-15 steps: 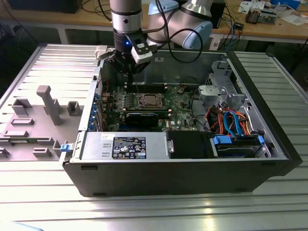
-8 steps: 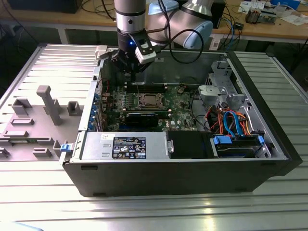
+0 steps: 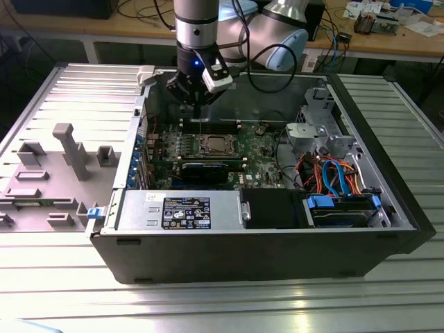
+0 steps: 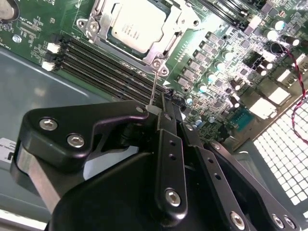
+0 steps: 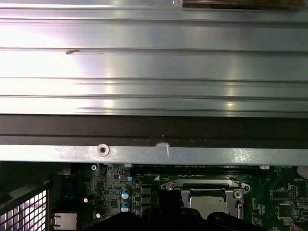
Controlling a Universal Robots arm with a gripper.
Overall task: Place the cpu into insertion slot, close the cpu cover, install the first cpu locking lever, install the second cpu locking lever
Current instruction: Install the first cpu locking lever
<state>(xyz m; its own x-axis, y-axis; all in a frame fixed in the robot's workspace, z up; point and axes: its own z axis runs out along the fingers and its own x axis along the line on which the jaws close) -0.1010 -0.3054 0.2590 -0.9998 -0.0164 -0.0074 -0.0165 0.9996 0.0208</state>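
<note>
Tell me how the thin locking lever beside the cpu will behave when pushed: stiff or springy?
The locking lever is a thin bare wire rod, so it will probably flex and spring back. It looks like smooth metal, so it may slip in the end effector. Anchored beside the cpu cover, it should swing rather than lift free.
</note>
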